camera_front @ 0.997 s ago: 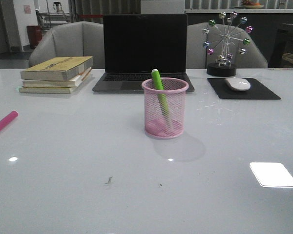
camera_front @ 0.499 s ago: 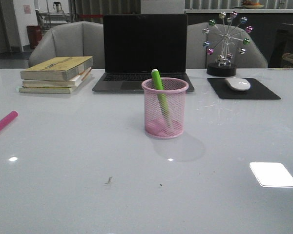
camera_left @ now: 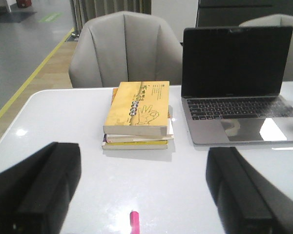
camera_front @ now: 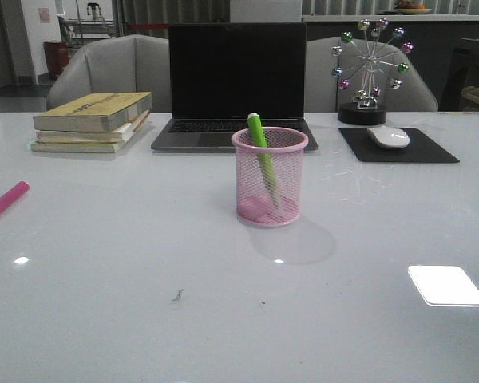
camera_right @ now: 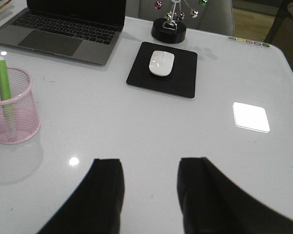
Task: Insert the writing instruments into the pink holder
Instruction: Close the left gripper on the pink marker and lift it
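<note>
Nearest in the wrist views, the left gripper [camera_left: 141, 187] hangs with its jaws spread wide and nothing between them, the tip of the pink marker [camera_left: 134, 220] lying on the white table [camera_front: 144, 319] between its fingers. The right gripper [camera_right: 149, 195] is likewise parted and empty above bare tabletop. In the front view the pink marker [camera_front: 5, 201] lies flat at nine o'clock, at the table's edge of view. At centre stands the pink mesh holder [camera_front: 269, 177], upright, with the green marker [camera_front: 260, 148] leaning inside it, top poking above the rim. Beyond, a stack of books [camera_front: 93, 121] sits at ten o'clock, an open laptop [camera_front: 235, 84] at twelve, a white mouse [camera_front: 388, 137] on a black mousepad [camera_front: 431, 150] at two, a ferris-wheel ornament [camera_front: 370, 68] behind it.
</note>
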Available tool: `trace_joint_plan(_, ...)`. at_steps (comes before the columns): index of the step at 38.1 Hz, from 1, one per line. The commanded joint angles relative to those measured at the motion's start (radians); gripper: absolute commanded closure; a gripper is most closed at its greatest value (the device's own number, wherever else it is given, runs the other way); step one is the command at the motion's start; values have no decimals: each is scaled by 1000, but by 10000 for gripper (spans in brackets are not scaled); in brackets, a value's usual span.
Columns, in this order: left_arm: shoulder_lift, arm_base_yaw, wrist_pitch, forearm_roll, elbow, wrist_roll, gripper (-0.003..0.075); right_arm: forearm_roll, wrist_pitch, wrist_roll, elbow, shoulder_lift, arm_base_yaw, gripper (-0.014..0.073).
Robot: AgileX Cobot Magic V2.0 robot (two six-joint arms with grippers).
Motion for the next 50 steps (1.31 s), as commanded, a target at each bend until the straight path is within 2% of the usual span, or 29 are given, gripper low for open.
trace_joint_plan(1,38,3,2,23,-108,-4,137,3,-79,-12,-30,-4,-5,199)
trace_joint_plan(7,138,3,119,23,-227,-4,137,3,-79,-12,-30,-4,-5,199)
trace_joint_plan(13,265,3,140,41,-302,-4,164,3,-79,-12,-30,-4,-5,199)
trace_joint_plan(16,348,14,116,86,-315,-4,194,3,-79,-12,-30,-4,-5,199)
trace_joint_plan(20,453,72,132,57,-315,-4,220,3,-80,-12,-30,-3,-5,199)
trace_joint_plan(29,590,139,161,19,-315,-4,220,3,-81,-12,-30,-2,-5,199)
trace_joint_plan(41,727,137,204,-2,-321,10,220,3,-81,-12,-30,-2,-5,199)
trace_joint_plan(50,792,114,252,-94,-391,113,220,3,-81,-12,-30,-2,-5,199)
